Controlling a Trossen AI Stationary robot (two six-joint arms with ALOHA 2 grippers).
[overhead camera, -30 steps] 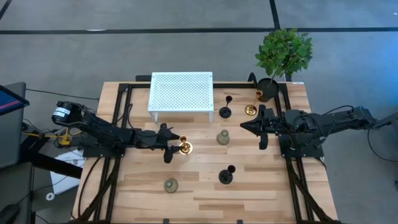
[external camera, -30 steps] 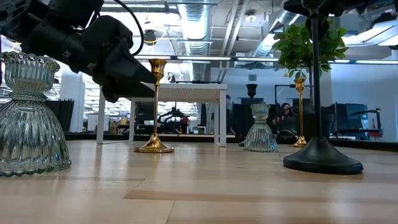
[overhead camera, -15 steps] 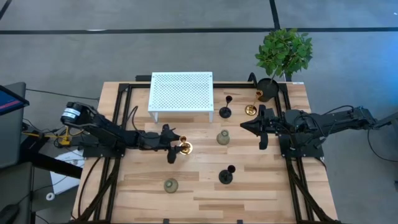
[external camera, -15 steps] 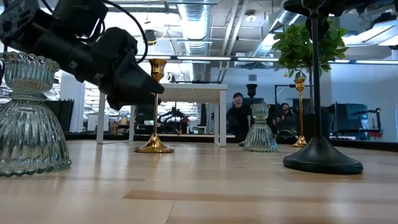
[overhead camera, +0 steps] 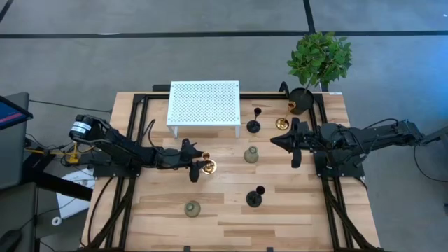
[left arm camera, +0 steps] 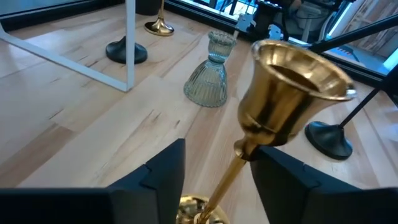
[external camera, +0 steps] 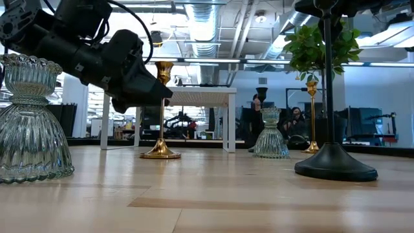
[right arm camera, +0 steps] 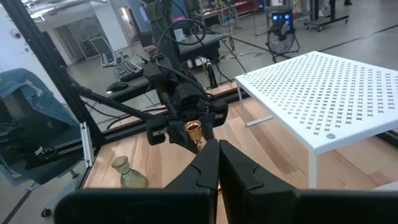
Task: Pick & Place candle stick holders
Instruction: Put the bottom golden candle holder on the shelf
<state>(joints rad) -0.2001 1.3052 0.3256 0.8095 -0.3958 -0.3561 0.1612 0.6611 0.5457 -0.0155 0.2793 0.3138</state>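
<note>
- the left end effector sits near the middle of the wooden bench, its fingers on either side of the thin stem of a gold candle stick holder.
- in the left wrist view the stem runs up between the two dark fingers with a gap showing on each side, so the fingers look partly apart and probably not gripping; from the high view this cannot be confirmed.
- that gold holder stands upright on its round base, just in front of the white perforated stand.
- the second gold holder stands toward the back right, near the black plant pot with its green plant.
- one black holder stands just right of the white stand; the other black holder stands nearer the front edge, right of centre.
- one grey-green bottle-shaped holder stands at mid bench between the two arms; the other grey-green holder stands near the front, left of centre.
- the right end effector waits on the right side of the bench, fingers pressed together and empty, just beside the back gold holder.
</note>
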